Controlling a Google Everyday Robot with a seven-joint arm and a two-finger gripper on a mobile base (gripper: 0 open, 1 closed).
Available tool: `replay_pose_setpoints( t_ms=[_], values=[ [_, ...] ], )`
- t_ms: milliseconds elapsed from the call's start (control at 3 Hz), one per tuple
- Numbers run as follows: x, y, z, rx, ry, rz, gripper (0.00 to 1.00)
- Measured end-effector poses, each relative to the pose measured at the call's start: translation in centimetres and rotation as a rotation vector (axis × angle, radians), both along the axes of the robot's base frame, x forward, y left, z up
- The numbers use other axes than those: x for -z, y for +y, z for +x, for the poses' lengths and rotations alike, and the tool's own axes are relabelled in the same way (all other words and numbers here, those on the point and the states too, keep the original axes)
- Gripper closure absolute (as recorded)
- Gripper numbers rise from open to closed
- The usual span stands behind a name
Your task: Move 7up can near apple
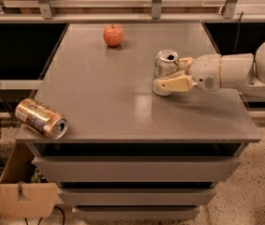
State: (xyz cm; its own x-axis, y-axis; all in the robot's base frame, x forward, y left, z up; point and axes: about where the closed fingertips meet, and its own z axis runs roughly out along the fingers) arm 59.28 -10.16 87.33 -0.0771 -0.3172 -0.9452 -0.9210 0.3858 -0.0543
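Observation:
The silver-white 7up can (pixel 165 63) stands upright on the grey table (pixel 118 107), right of centre. My gripper (pixel 168 75) reaches in from the right and is closing on the can, with one cream finger (pixel 174 84) in front of it and the other behind it. The red-orange apple (pixel 113 35) sits at the back of the table, to the left of the can and well apart from it.
A gold-orange can (pixel 40 118) lies on its side at the table's front left corner. A metal rail (pixel 132 3) runs behind the table. A cardboard box (pixel 26 200) stands on the floor at the lower left. Drawers (pixel 136 170) sit under the tabletop.

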Motion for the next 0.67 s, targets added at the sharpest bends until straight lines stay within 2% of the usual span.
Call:
replay_pose_setpoints(
  t_ms=[333,667],
  values=[
    [-0.4,-0.1,0.2,-0.005,-0.01,0.007,0.85],
    [-2.5,-0.2,1.0,-0.009,-0.048,0.02,1.0]
  ],
)
